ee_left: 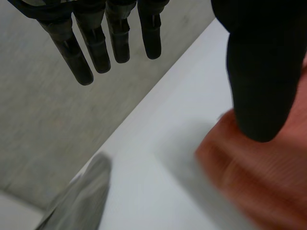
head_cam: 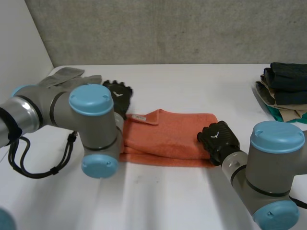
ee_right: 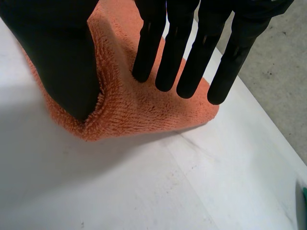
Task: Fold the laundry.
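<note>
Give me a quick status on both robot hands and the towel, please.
Left robot hand open at left end of orange towel. Right robot hand pinching right end. Towel folded, flat. Grey cloth, clothes stack well aside.

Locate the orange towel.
Head view: the orange towel lies folded at the table centre, left hand beside its left end, right hand on its right end.

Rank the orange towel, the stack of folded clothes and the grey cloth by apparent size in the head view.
1. orange towel
2. stack of folded clothes, cut off by the view's edge
3. grey cloth, partly behind the left arm, so its rank is unsure
</note>
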`<state>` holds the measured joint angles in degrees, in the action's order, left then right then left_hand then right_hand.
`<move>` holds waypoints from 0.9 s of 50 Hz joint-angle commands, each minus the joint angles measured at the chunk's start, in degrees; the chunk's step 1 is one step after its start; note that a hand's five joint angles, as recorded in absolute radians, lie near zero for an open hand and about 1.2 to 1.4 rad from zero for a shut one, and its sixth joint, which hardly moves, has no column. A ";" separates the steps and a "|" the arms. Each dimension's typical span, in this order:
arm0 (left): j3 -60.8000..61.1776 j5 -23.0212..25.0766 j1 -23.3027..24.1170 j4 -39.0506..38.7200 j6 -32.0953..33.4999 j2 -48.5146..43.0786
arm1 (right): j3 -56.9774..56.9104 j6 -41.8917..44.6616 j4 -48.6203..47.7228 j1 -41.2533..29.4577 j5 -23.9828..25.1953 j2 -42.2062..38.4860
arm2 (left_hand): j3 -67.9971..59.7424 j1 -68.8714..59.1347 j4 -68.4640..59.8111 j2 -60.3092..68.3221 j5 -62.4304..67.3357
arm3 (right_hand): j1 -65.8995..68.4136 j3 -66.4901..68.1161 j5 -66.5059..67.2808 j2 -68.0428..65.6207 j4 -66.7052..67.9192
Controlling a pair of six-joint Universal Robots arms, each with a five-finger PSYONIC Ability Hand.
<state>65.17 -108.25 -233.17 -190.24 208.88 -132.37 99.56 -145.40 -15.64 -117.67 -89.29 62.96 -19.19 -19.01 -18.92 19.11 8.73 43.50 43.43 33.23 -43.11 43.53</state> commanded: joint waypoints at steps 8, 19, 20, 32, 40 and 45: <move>-6.10 12.01 3.25 -0.57 -0.31 -4.11 | 0.73 0.47 0.17 0.08 -0.36 0.14 | -0.27 -0.45 -0.54 0.36 0.73 | 21.06 21.12 21.32 -21.44 21.02; -21.30 11.49 -0.43 0.04 3.02 -18.00 | 1.95 0.47 -0.18 0.78 -0.27 0.23 | -0.94 -1.13 -1.21 1.03 1.40 | 36.50 36.57 36.77 -36.89 36.47; -22.01 11.48 -0.79 0.13 3.64 -18.53 | 2.22 0.56 -0.18 1.13 -0.27 0.41 | -0.94 -1.13 -1.21 1.03 1.40 | 36.50 36.57 36.77 -36.89 36.47; -27.02 0.50 -7.90 -1.89 11.46 -21.09 | 3.80 0.64 0.26 2.54 -0.18 1.99 | -1.62 -1.80 -1.89 1.71 2.08 | 36.50 36.57 36.77 -36.89 36.47; -17.28 3.05 -8.00 -1.54 10.85 -12.83 | 4.42 3.63 0.52 4.65 -0.36 2.52 | -0.10 -0.29 -0.37 0.19 0.56 | 36.50 36.57 36.77 -36.89 36.47; -7.00 3.57 -6.24 -1.72 9.10 -5.27 | 4.16 9.86 3.32 6.84 -1.58 4.18 | 0.57 0.38 0.30 -0.48 -0.11 | 36.50 36.57 36.77 -36.89 36.47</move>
<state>46.24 -105.94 -241.53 -191.85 219.92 -146.63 103.93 -142.13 -15.01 -113.11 -89.59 65.46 -18.94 -19.01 -18.58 18.82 8.24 62.37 68.28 57.02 -67.70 68.48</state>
